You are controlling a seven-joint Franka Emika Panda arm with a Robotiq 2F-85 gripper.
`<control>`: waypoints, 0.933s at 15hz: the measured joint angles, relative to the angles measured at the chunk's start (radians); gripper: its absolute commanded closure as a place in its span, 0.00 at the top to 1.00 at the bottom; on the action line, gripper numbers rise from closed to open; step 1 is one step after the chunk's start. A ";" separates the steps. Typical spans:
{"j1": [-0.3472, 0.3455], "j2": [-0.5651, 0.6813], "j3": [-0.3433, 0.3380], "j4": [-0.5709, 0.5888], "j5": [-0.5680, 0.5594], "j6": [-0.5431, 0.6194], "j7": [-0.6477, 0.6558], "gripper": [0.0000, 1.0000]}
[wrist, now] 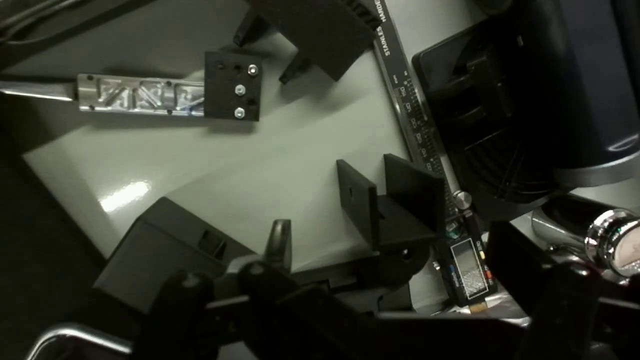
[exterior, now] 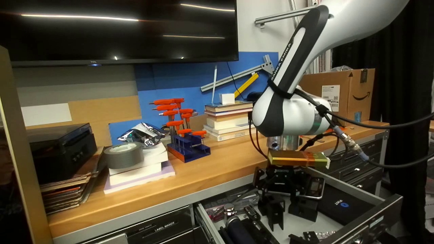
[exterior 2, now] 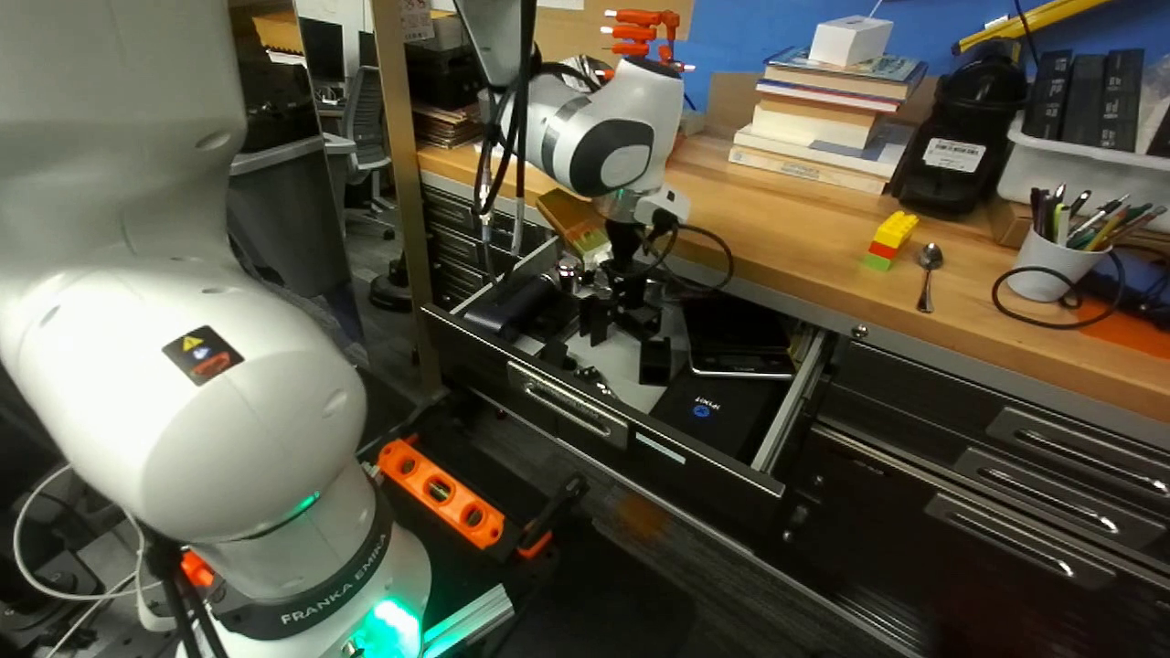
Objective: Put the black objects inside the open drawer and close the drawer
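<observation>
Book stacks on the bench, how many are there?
2: one stack under the tape, another stack under the white box. The brown pile doesn't look like books. Others may be hidden.

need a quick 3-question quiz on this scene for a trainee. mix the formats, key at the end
1. True or false: the gripper is open.

2. Multiple choice: which of these is inside the drawer?
A) cup of pens
B) U-shaped black part
C) roll of grey tape

3. Fill in the colour: the toy bricks are yellow, red and .....

Key: 1 true; 2 B; 3 green.
</observation>
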 measured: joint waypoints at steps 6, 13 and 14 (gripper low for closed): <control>0.091 -0.058 -0.015 0.001 -0.272 -0.093 0.210 1.00; 0.131 -0.050 -0.010 0.001 -0.426 -0.183 0.301 1.00; 0.136 -0.045 -0.008 0.001 -0.438 -0.185 0.309 1.00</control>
